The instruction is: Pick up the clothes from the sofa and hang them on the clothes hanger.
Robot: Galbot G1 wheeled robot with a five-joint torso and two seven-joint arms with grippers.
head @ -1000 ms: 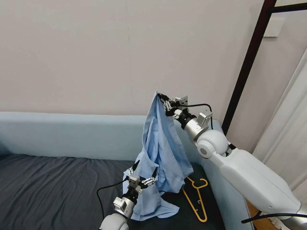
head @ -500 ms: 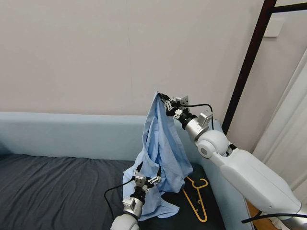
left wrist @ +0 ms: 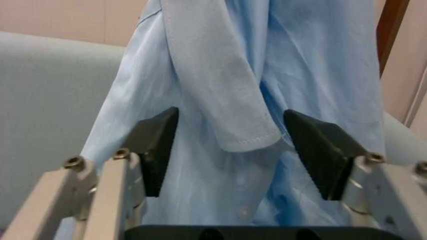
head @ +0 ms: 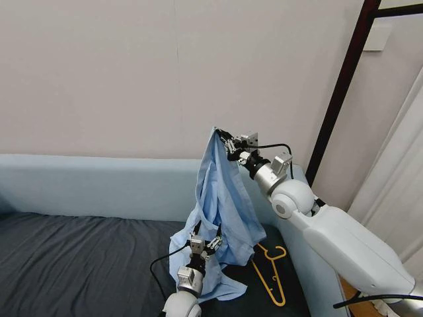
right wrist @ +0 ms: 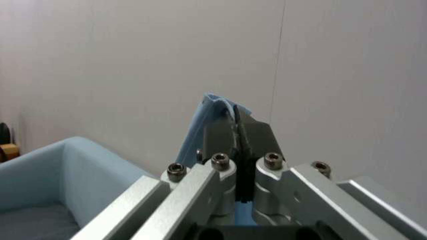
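Pale wall behind sofa (head: 86,188); shirt (head: 221,198) hangs 12-to-6 from right gripper (head: 227,140), clamped on top edge. At 6 o'clock, left gripper (head: 205,243) spread wide, shirt collar (left wrist: 248,140) between fingers, touching neither.

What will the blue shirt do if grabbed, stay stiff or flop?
Probably flop: the blue shirt droops in folds from the right gripper pinching its top. It seems light, since one pinch holds it. Its collar, inside the open left gripper, would probably bunch.
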